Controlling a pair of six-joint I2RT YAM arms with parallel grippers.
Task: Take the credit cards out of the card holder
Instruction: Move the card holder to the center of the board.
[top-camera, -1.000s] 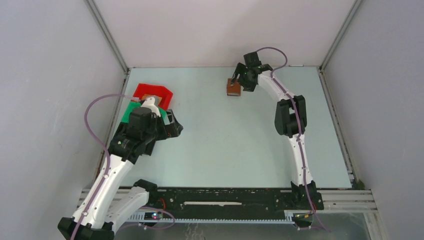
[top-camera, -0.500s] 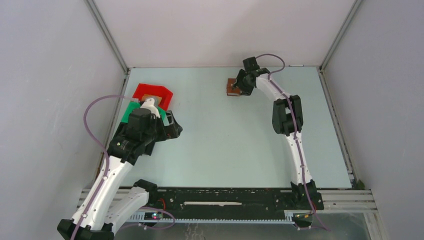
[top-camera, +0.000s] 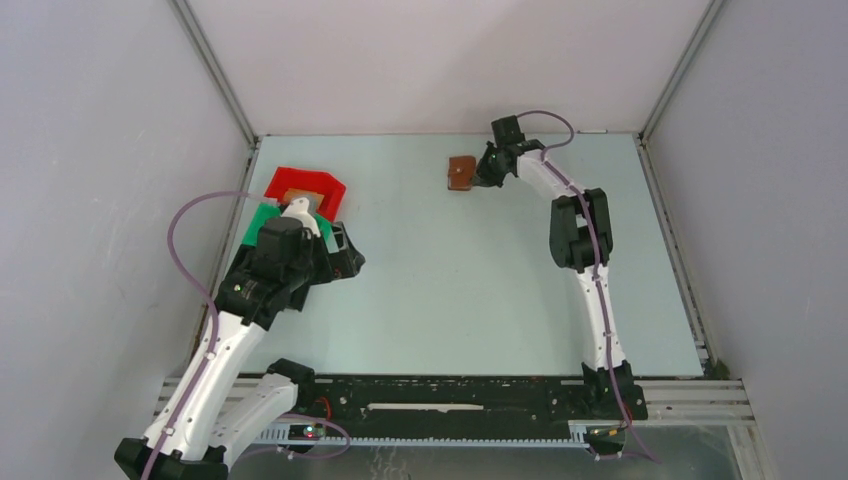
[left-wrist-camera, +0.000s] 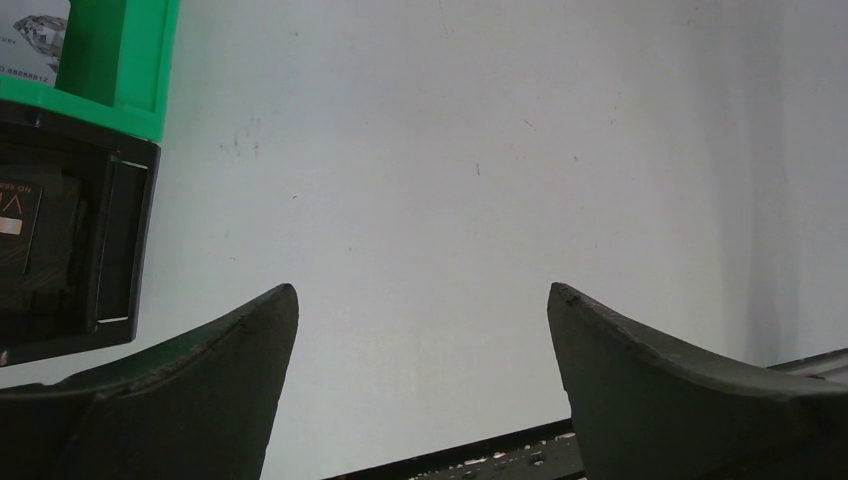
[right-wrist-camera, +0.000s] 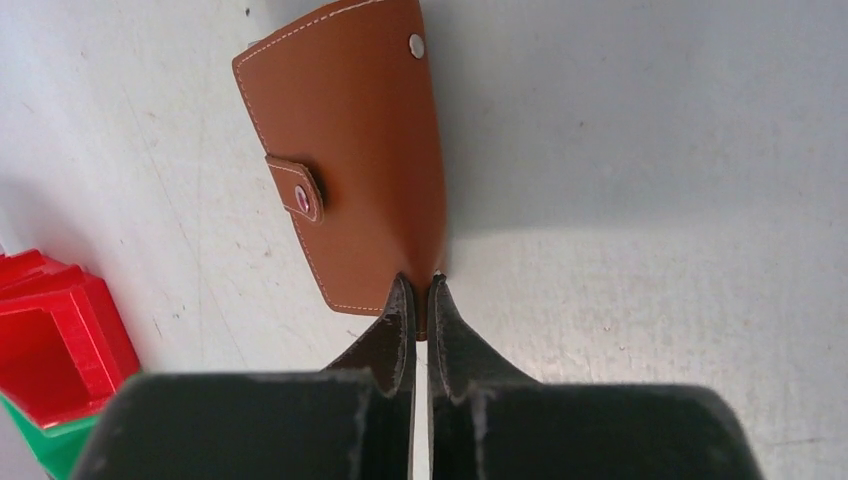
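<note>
shifted slightly leftward and tipped flatter than a second ago: brown leather card holder (right-wrist-camera: 345, 160), outer face up, far middle of the counter (top-camera: 450, 280). pinched at its near edge by the closed right jaws. no credit cards seen emerging from it, so extraction judged wholly ahead. left jaws spread wide, empty, beside the green bin (left-wrist-camera: 120, 60) and black bin (top-camera: 305, 182).

Hidden: card holder (right-wrist-camera: 350, 150) interior; red bin (right-wrist-camera: 60, 350) cropped.
</note>
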